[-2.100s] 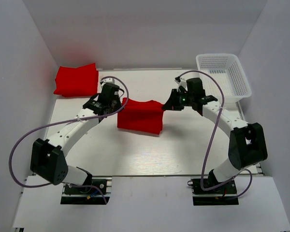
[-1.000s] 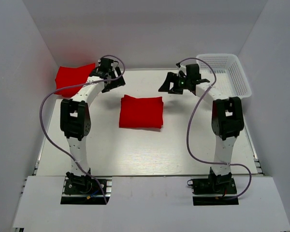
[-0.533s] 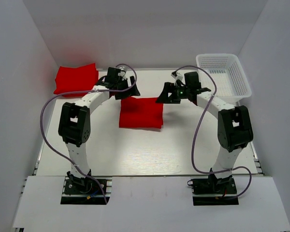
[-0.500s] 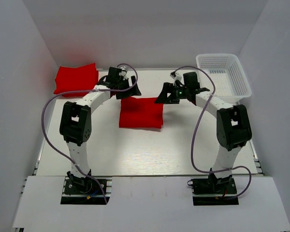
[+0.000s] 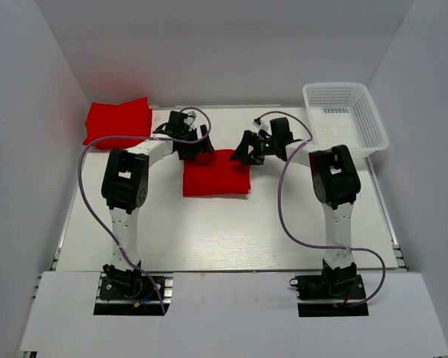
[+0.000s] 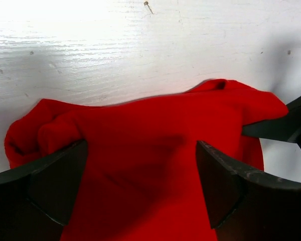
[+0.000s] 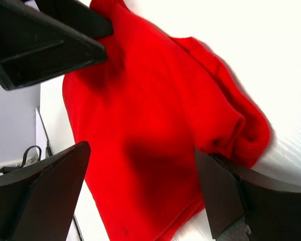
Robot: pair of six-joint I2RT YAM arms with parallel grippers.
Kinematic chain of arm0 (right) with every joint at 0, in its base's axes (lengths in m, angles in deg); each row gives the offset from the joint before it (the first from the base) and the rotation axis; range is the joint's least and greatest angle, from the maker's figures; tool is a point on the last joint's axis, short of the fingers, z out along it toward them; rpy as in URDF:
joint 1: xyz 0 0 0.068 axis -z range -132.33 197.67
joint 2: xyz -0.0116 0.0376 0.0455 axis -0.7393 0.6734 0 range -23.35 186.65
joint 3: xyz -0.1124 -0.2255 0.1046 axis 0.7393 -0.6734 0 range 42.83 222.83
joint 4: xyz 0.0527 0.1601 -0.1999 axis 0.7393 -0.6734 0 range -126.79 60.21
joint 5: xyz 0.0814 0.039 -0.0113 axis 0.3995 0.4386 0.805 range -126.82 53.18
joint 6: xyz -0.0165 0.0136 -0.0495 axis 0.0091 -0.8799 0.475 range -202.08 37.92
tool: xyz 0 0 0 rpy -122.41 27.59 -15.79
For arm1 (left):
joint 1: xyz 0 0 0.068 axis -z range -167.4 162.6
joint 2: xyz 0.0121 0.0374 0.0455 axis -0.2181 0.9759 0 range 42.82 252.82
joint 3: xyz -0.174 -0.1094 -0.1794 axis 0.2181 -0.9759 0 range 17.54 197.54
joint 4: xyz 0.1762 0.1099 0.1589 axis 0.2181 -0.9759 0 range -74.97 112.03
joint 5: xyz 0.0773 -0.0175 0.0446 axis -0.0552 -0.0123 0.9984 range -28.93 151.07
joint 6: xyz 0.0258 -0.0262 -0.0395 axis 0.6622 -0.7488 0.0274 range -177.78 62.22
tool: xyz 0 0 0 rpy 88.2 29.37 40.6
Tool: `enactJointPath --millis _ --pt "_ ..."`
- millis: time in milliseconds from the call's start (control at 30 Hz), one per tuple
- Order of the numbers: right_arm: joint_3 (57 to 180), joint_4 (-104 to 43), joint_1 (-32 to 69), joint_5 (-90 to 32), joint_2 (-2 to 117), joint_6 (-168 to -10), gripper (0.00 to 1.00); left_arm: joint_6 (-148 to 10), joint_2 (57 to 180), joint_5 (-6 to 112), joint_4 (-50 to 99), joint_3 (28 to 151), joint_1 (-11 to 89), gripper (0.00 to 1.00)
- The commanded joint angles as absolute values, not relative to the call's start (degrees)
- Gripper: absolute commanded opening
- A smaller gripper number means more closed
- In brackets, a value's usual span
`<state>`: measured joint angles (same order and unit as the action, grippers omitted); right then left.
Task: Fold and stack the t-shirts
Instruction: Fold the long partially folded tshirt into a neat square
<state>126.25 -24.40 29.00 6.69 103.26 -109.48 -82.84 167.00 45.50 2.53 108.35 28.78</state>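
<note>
Your left pincer (image 5: 196, 144) and right pincer (image 5: 246, 148) are both spread wide with nothing clamped. Each hangs over the far edge of the folded t-shirt (image 5: 216, 175), the left at its far-left corner and the right at its far-right. That shirt lies flat near the middle of the desk (image 5: 224, 231). A red t-shirt pile (image 5: 119, 123) sits in the desk's far-left corner, and a white mesh basket (image 5: 346, 112) in the far-right corner.

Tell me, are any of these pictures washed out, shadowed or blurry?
Left wrist view: the table is overexposed at upper left, and the near fingers are dark, soft blurs shading the red t-shirt. Right wrist view: the table glares pure white. Top view: even light, sharp.
</note>
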Motion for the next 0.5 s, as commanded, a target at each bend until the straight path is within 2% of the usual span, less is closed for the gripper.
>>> enactJointPath --millis 0,67,233,433,467 --pt "125.3 -23.6 29.7 2.2 105.0 -110.2 0.90 -81.7 167.7 48.3 1.5 103.6 27.4 1.00" --pt "126.2 -25.2 29.3 3.0 105.3 -109.6 0.90 -81.7 167.7 45.4 1.6 103.6 26.8 1.00" --pt "130.3 -28.9 29.0 4.3 102.5 -107.7 0.90 -80.3 162.4 46.7 0.3 107.3 26.8 1.00" --pt "135.9 -37.4 29.0 0.3 93.1 -103.7 0.90 -77.3 156.4 53.0 -11.8 121.5 28.5 1.00" --pt "135.4 -38.0 28.8 -0.4 88.6 -103.1 0.90 -76.4 155.5 53.5 -13.1 122.0 28.5 1.00"
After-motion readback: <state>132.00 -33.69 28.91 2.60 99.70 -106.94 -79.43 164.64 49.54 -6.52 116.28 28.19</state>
